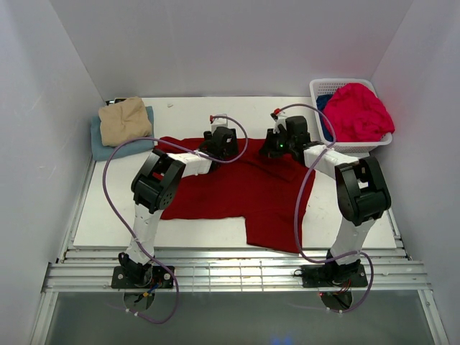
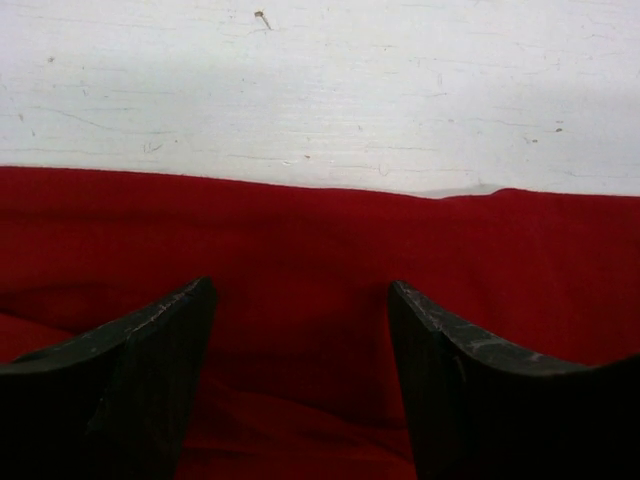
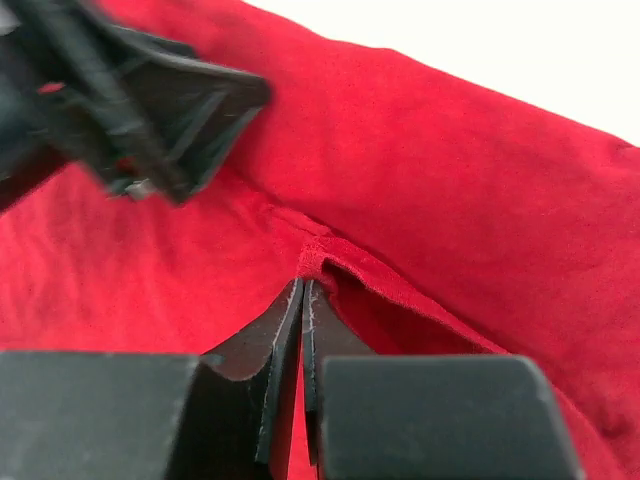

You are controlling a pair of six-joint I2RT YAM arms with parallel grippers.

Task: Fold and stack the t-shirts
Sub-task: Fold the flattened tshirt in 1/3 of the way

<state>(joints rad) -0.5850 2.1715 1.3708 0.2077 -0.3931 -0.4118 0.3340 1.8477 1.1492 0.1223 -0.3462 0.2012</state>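
Your dark red t-shirt [image 1: 237,190] lies spread flat across the middle of the table [image 1: 187,108], with one part reaching toward the near edge. Your left fingers [image 1: 221,141] stand wide apart at the shirt's far edge and hold nothing. The left wrist view shows red cloth between them and bare white table beyond; you cannot tell whether the tips touch the cloth. Your right fingers [image 3: 302,300] are pressed together, pinching a small raised ridge of the same shirt, near the left fingers and to their right. At the far left corner the tan t-shirt [image 1: 126,118] sits folded on top of the light blue t-shirt [image 1: 108,147]. At the far right the white basket [image 1: 338,83] holds the bright pinkish-red t-shirt [image 1: 359,111] in a heap, with the deep blue t-shirt [image 1: 327,103] just showing under it.
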